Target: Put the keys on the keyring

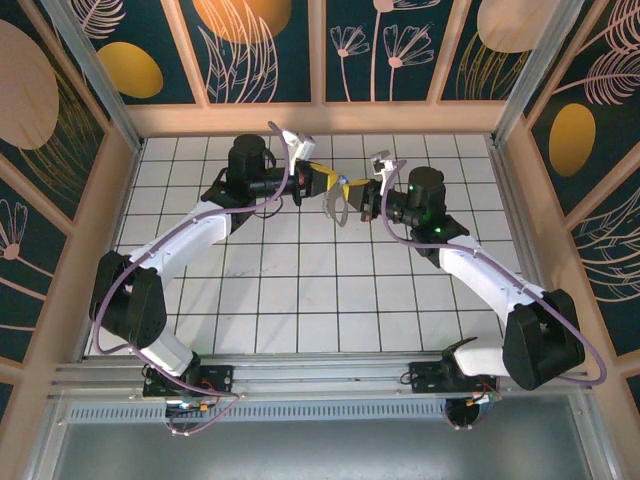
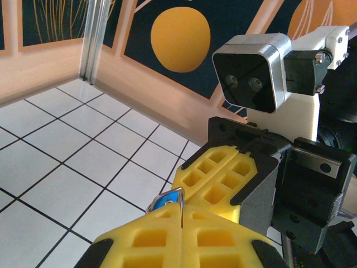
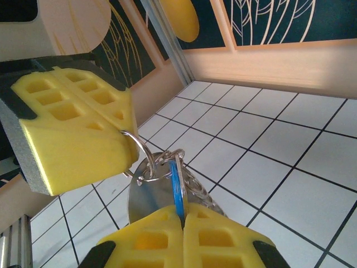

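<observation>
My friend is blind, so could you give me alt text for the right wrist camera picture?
Close up, the yellow fingers of the right hand pinch a thin blue key amid the keyring of silvery rings and a pale oval, while the left hand grips one ring, above white floor tiles.

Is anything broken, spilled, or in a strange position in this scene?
Nothing stands out. The left end effector and the right end effector meet above the tiled table. The left is shut on the keyring and the right on the blue key, with the keyring's lower part hanging freely.
</observation>
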